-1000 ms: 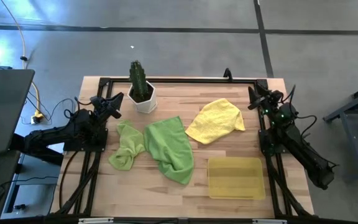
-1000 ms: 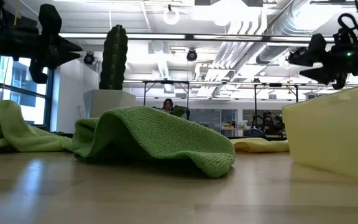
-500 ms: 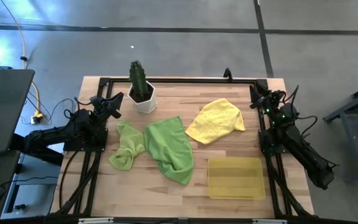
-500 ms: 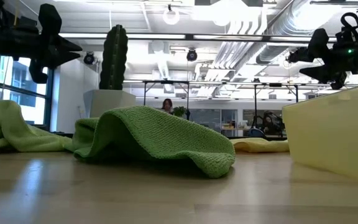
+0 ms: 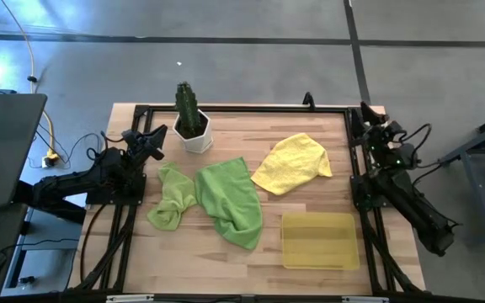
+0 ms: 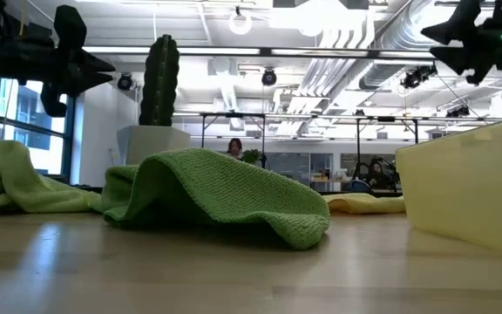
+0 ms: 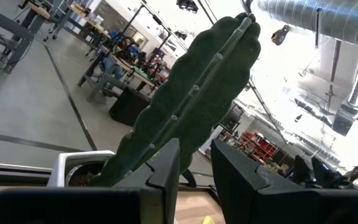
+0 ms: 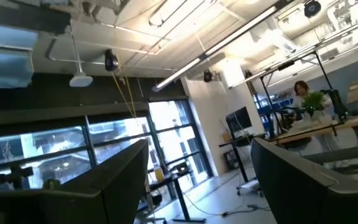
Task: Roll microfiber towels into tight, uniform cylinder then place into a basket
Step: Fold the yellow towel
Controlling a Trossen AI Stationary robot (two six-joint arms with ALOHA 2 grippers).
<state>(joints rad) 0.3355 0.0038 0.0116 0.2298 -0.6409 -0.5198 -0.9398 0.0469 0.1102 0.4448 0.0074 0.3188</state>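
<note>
The yellow towel (image 5: 291, 164) lies spread and rumpled on the table's far right part. A larger lime green towel (image 5: 232, 200) lies folded over in the middle, humped up in the low view (image 6: 225, 196). A smaller green towel (image 5: 170, 198) lies crumpled to its left. The translucent yellow basket (image 5: 319, 240) stands near the front right. My left gripper (image 5: 154, 139) hovers at the left edge near the cactus, with a narrow gap between its fingers (image 7: 194, 177). My right gripper (image 5: 365, 116) is raised at the far right corner, wide open and empty (image 8: 197, 186).
A cactus in a white pot (image 5: 190, 122) stands at the far left, just ahead of my left gripper. Black frame rails (image 5: 251, 108) run along the table's edges. A person (image 6: 234, 146) sits far off in the room beyond.
My right gripper has risen and tipped its fingers upward, drifting a little toward the table's right edge; it stays wide open. The towels and basket have not moved.
</note>
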